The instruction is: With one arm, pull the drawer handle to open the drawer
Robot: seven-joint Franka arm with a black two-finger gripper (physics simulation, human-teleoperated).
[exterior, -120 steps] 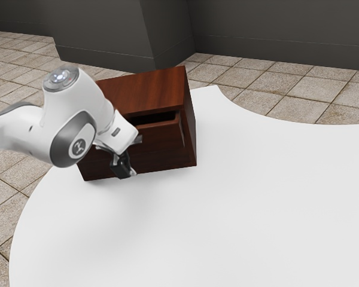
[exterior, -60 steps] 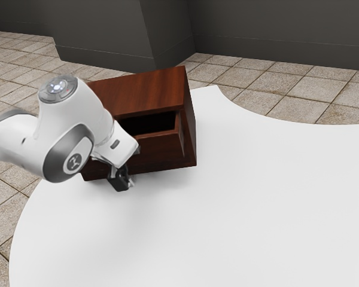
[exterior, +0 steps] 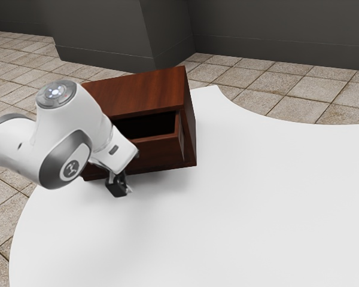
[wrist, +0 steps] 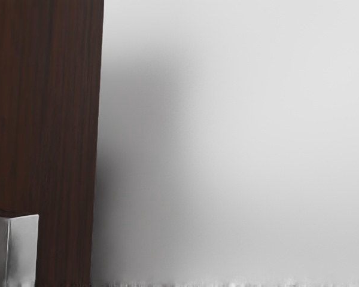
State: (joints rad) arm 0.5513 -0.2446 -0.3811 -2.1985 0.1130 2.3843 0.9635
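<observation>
A dark red-brown wooden cabinet point(exterior: 146, 89) stands at the far left part of the white table. Its drawer point(exterior: 152, 146) is pulled partway out, and a dark gap point(exterior: 145, 124) shows above the drawer front. My black gripper point(exterior: 118, 189) hangs low at the drawer front's lower left end, shut on the drawer handle, which my hand hides in the exterior view. In the wrist view the wood drawer front point(wrist: 42, 131) runs along one side, with a silver piece of the handle point(wrist: 11, 250) close under my hand.
The round white table point(exterior: 245, 203) spreads wide toward the exterior view's right and front. Its curved edge point(exterior: 25, 203) lies close to my arm on the left. Tiled floor point(exterior: 299, 89) and a dark wall block point(exterior: 113, 30) lie beyond.
My gripper has moved down and to the exterior view's left, away from the cabinet. The drawer came with it, and the dark gap above the drawer front has widened.
</observation>
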